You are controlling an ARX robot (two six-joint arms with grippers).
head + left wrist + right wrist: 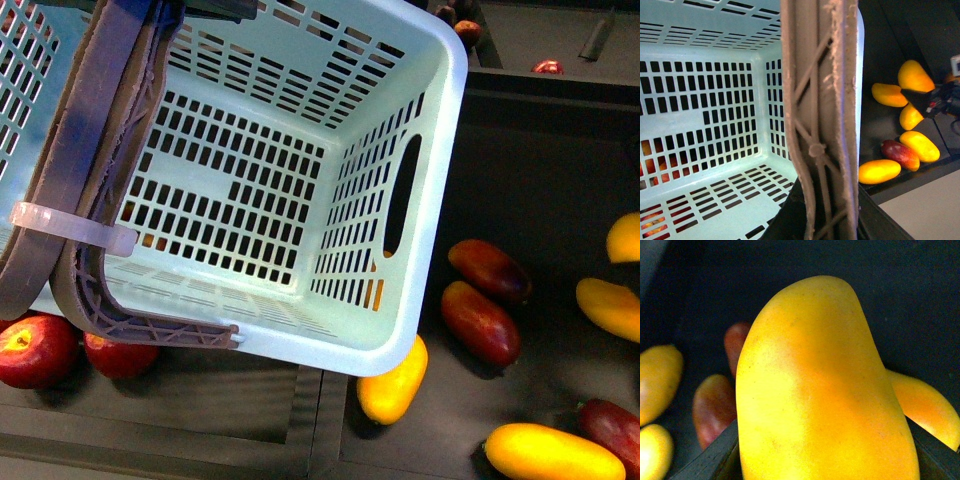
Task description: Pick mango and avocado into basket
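Observation:
The basket (300,90) is light teal with slotted walls and hangs tilted in the front view, its inside bare. My left gripper (825,220) is shut on its brown handles (820,100), which are bound by a white zip tie (70,228). The mango (820,390) is smooth and yellow-orange and fills the right wrist view. My right gripper (825,460) is shut on it, with dark fingers (710,460) at either side, above the dark fruit bin. The avocado is one of the dark red fruits in the bin.
Several yellow mangoes (395,385) and dark red avocados (480,320) lie in the dark bin to the right of the basket. Red apples (38,350) sit in the bin under the basket's left corner. The right arm's dark body (942,100) shows among the mangoes.

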